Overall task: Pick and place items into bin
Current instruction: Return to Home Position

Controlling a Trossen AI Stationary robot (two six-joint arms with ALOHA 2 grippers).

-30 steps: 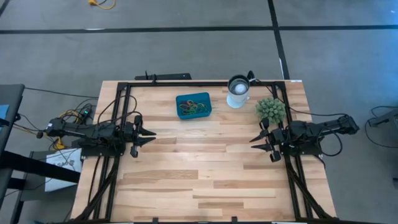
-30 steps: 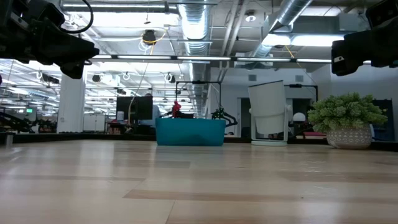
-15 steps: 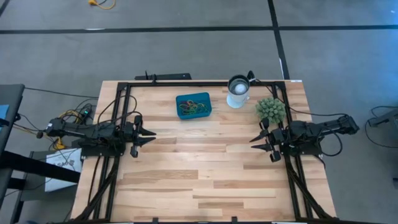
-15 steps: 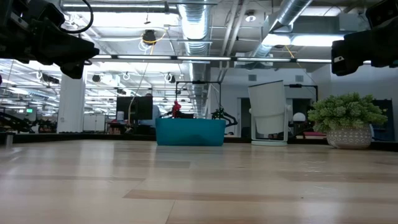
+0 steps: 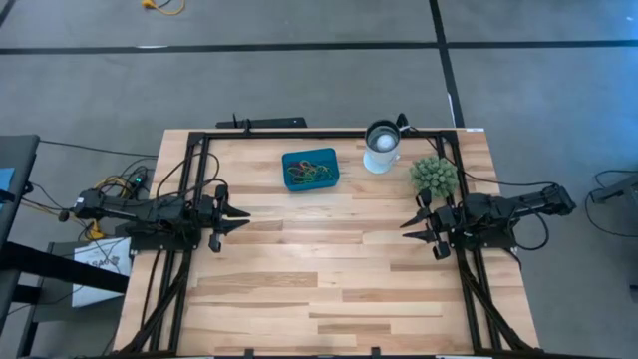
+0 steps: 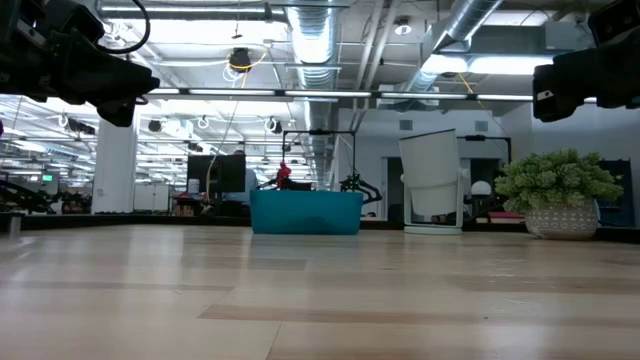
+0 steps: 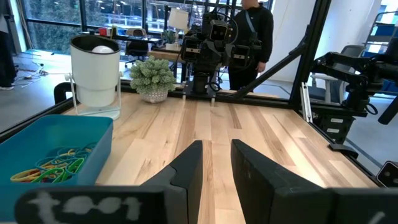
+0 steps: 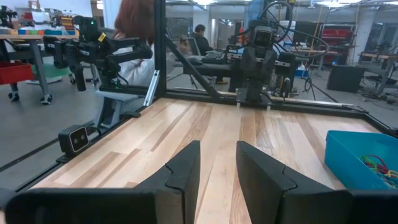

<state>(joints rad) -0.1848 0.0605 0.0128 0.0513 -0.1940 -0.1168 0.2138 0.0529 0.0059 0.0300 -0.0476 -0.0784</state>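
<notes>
Nothing has moved since the earlier frames; both arms and all objects hold position.

Seen from above, the left gripper [image 5: 237, 217] sits at the 9 o'clock side of the table [image 5: 329, 279]. Its fingers [image 7: 189, 163] stand a narrow gap apart, holding nothing.

The bin [image 5: 286, 171] sits near the table's 12 o'clock edge. It holds the rubber bands [image 5: 311, 172] in a tangled heap of green, yellow and orange; the count cannot be made out. It lies at 2 o'clock from the left gripper and 10 o'clock from the right, well apart from both. In the low view its wall [image 6: 306, 213] hides the contents.

A white cup [image 5: 382, 146] stands at 1 o'clock and a plant ball [image 5: 435, 177] at 2 o'clock.

The right gripper [image 5: 411, 225] sits at 3 o'clock, just below the plant ball, fingers [image 8: 184, 167] slightly parted and empty. Its wrist view cuts the bin off at the edge.
</notes>
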